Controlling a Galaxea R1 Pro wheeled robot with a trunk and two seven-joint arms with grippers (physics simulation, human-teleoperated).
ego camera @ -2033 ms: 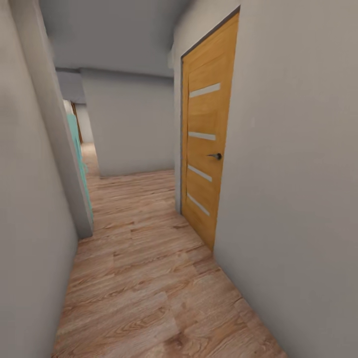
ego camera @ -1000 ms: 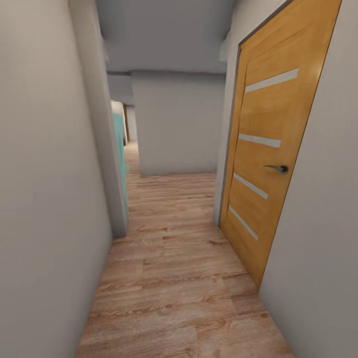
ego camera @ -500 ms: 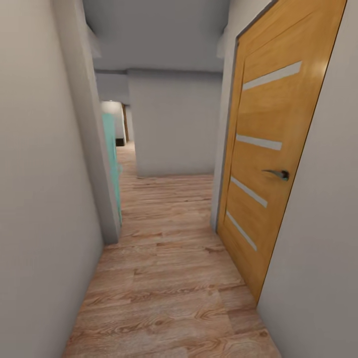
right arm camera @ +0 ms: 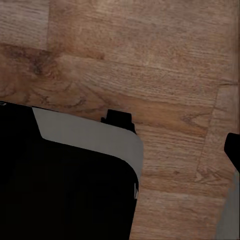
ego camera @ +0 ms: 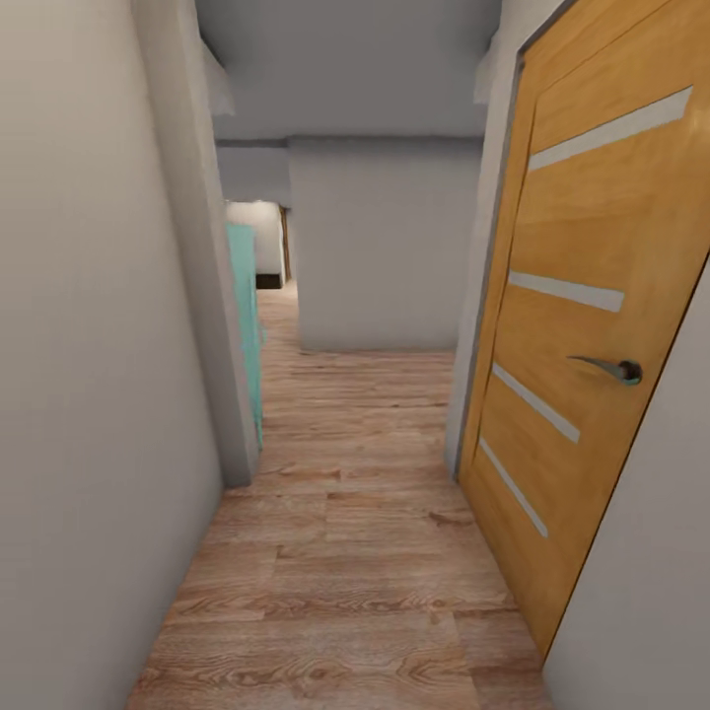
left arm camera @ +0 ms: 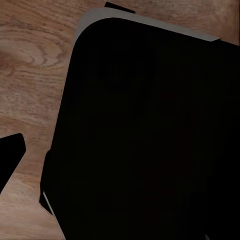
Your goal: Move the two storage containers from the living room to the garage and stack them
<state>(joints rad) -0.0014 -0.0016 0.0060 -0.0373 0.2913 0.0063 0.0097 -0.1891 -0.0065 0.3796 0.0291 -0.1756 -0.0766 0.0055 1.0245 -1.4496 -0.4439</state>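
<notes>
Camera advanced — orange slatted wooden door [ego camera: 582, 335] nearer, beside pale wood plank floor [ego camera: 365, 552]; transit stage; either tool's opening: cannot tell.

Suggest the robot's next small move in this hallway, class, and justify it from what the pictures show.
Probably roll straight ahead along the wood plank floor, keeping centred: the orange door on the right is shut, the grey wall crowds the left, and the corridor opens further on beside the teal panel. No container is in sight here.

Narrow grey hallway [ego camera: 375, 247], pale wood plank flooring [ego camera: 355, 552] beside a shut orange wooden door [ego camera: 582, 325]; across from the door, a teal panel [ego camera: 247, 325].
</notes>
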